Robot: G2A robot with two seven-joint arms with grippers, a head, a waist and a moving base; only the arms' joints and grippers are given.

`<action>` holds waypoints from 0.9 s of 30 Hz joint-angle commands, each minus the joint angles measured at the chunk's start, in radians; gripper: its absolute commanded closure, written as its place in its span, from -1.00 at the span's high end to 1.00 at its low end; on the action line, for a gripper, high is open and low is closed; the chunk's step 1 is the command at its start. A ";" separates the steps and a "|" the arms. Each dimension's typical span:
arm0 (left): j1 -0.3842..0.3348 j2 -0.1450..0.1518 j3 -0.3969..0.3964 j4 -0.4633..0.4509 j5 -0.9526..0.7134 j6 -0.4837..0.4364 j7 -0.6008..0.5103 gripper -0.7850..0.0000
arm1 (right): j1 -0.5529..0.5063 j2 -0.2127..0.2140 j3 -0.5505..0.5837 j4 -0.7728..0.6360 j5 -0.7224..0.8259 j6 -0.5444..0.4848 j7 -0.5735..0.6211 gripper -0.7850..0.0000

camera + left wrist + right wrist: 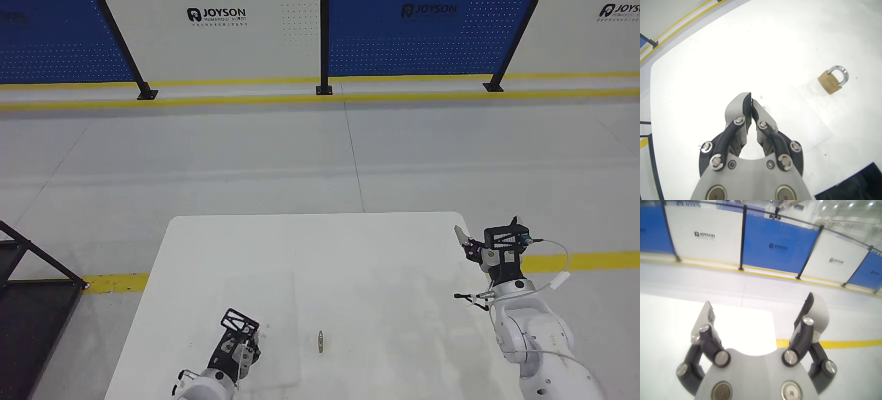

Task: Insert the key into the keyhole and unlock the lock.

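Brass padlock [320, 341] is lying at the top view's lower centre: small, rigid, likely slippery, best pinched across its flat body. Left gripper [751, 100] is sitting closed; right gripper [759, 303] is hanging open.

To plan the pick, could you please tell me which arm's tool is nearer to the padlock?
Left. The left tool sits a short way from the padlock, both by the near edge of the table; the right tool hangs at the far right corner, well away.

top: overhead, table [380, 270] | L wrist: close, same table | R wrist: twd fence [780, 243]
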 commanded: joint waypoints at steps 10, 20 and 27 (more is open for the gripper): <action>0.168 0.029 -0.233 -0.029 -0.176 -0.338 0.490 -1.00 | -0.018 0.001 -0.017 0.006 -0.059 -0.012 0.010 1.00; 0.141 0.042 -0.302 0.071 -0.199 -0.527 0.723 -1.00 | -0.231 -0.004 -0.208 -0.110 -0.378 -0.019 0.031 1.00; 0.141 0.042 -0.302 0.071 -0.199 -0.527 0.723 -1.00 | -0.305 -0.013 -0.377 -0.113 -0.517 -0.024 0.049 1.00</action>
